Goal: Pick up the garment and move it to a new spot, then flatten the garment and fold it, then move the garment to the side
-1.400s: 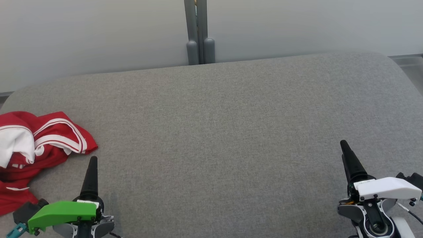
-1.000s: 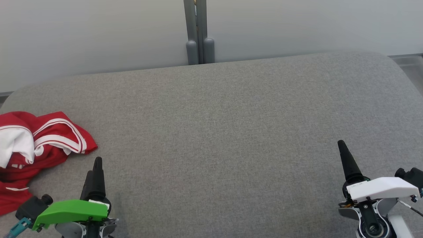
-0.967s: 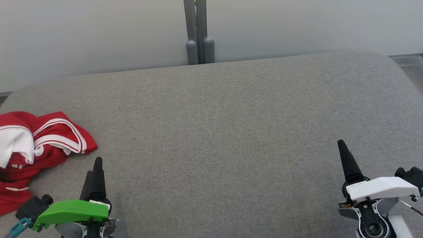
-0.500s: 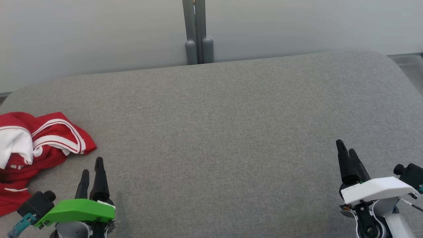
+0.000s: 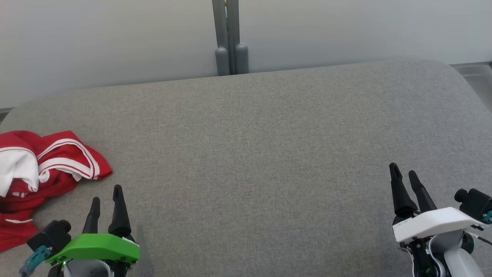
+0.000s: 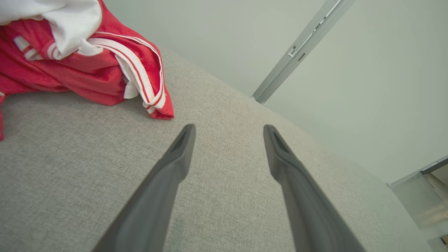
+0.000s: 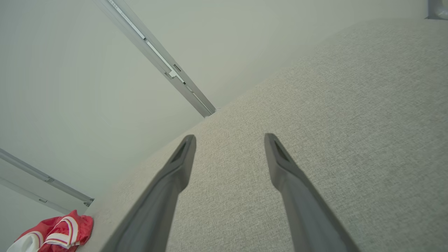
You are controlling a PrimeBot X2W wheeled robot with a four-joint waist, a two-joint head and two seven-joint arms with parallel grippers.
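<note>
Where it lies crumpled in a heap, the red garment with white stripes and white lining rests on the left end of the grey woven-fabric cushion, touching neither gripper. The green-capped left gripper is just beside its near hem, fingers spread apart and empty. The white-capped right gripper is well apart at the cushion's right end, likewise parted and empty.

left gripper spread, right gripper spread
</note>
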